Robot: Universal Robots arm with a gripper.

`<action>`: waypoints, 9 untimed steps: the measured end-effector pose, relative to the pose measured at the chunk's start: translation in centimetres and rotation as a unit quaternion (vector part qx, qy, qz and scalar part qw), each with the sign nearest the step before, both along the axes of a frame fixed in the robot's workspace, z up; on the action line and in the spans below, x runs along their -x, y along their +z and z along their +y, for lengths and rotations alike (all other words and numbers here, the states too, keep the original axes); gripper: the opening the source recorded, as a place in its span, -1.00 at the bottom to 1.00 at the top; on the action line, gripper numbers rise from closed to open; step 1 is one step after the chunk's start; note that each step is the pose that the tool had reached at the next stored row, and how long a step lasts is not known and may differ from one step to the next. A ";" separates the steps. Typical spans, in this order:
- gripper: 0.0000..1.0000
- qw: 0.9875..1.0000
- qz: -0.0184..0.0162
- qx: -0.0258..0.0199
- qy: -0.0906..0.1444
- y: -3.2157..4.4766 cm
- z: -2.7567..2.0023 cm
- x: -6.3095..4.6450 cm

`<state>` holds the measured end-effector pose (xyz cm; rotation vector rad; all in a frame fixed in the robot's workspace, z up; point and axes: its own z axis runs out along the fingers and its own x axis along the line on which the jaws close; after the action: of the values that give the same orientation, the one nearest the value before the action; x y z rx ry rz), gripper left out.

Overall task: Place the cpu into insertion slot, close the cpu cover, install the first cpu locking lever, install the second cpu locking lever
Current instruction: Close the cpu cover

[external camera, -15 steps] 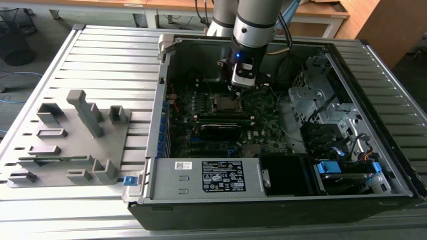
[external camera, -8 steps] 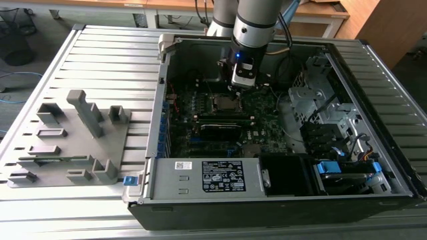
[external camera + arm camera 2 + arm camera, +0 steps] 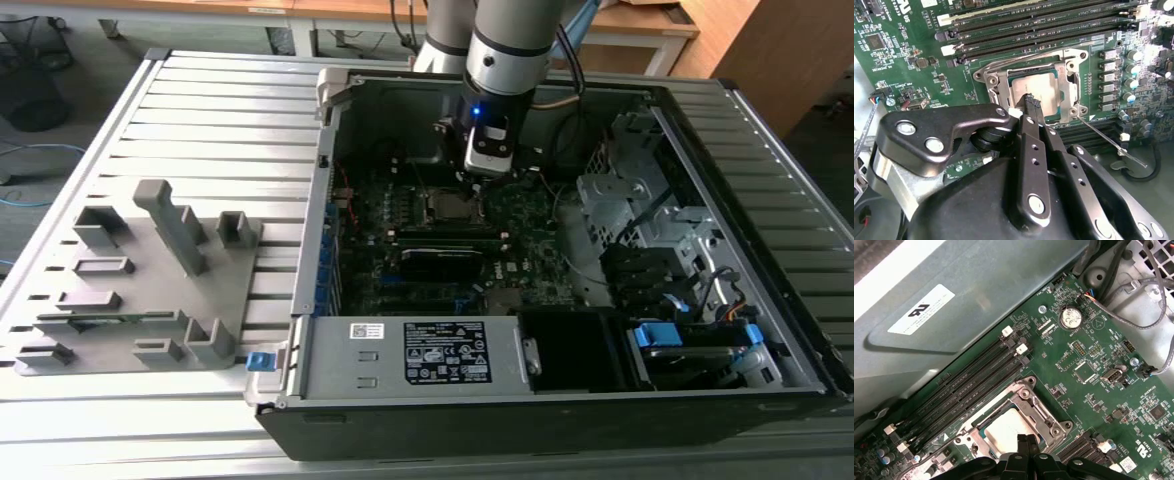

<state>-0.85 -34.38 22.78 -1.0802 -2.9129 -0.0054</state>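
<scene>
Second wrist view, hand [image 3: 1033, 103] pressed together, empty, tips over the cpu [image 3: 1043, 85], cpu cover [image 3: 1074, 92] lowered around it.

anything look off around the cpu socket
One thin lever sticks out from the cover corner over the board, not tucked along it. The cpu lies flat inside.

place: lab/workshop | slatted metal bench [image 3: 200, 110] | open computer case [image 3: 534, 432] | desks [image 3: 627, 22] behind
</scene>
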 end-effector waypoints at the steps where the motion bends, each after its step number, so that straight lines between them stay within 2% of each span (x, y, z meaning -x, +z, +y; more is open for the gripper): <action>1: -0.80 1.000 -0.001 0.000 0.002 0.00 0.00 0.0; 9: -0.80 1.000 -0.007 -0.005 0.029 0.00 0.00 0.0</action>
<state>-0.85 -34.38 22.78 -0.9983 -2.9529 -0.0265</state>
